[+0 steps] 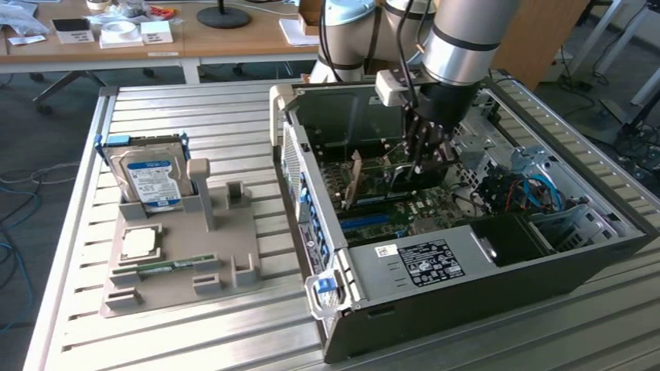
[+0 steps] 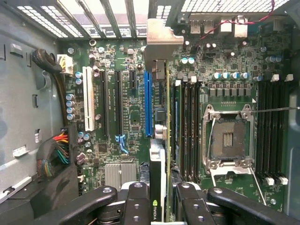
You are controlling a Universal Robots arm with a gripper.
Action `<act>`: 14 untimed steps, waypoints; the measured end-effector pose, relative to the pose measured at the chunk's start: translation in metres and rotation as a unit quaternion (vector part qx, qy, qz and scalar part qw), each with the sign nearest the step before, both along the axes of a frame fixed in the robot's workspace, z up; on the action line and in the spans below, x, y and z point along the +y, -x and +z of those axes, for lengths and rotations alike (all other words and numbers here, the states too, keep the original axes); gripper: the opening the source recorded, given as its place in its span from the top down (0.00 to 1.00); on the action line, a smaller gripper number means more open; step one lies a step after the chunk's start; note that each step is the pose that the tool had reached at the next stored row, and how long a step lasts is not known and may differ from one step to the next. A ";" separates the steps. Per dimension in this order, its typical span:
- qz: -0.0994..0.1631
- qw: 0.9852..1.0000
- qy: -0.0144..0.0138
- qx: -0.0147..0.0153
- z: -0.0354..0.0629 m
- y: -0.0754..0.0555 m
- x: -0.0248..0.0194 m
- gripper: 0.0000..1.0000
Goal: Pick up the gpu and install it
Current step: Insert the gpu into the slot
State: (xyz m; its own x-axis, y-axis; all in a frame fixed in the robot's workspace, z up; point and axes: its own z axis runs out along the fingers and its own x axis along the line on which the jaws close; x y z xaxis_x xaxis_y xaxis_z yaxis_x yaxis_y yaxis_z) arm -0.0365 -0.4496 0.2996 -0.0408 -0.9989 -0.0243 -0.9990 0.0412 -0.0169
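While the claw [image 2: 161,206] hangs deep inside the open computer case [image 1: 464,278], its fingers [image 2: 138,201] clamp the gpu [image 2: 157,159] from both sides. The card stands upright on edge over the motherboard [image 2: 126,93], just beside the blue slot [image 2: 148,103], with its pale bracket [image 2: 159,40] facing the case's rear grille. Out on the slatted surface [image 1: 206,325], a hard drive [image 1: 150,178] stands in a grey holder [image 1: 196,247].

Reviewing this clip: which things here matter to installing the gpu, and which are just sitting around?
In the job: gpu, held by the gripper; motherboard with its blue slot; open computer case.
Lying about: hard drive, processor chip and RAM stick, all on the gray holder.
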 end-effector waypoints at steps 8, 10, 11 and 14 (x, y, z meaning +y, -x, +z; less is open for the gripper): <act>0.000 1.000 0.000 0.000 -0.0005 0.007 0.0000 0.73; 0.000 1.000 0.000 0.000 -0.0006 0.009 -0.0001 0.73; 0.000 1.000 0.000 0.000 -0.0006 0.011 -0.0002 0.73; 0.000 1.000 0.000 0.000 -0.0006 0.013 -0.0011 0.73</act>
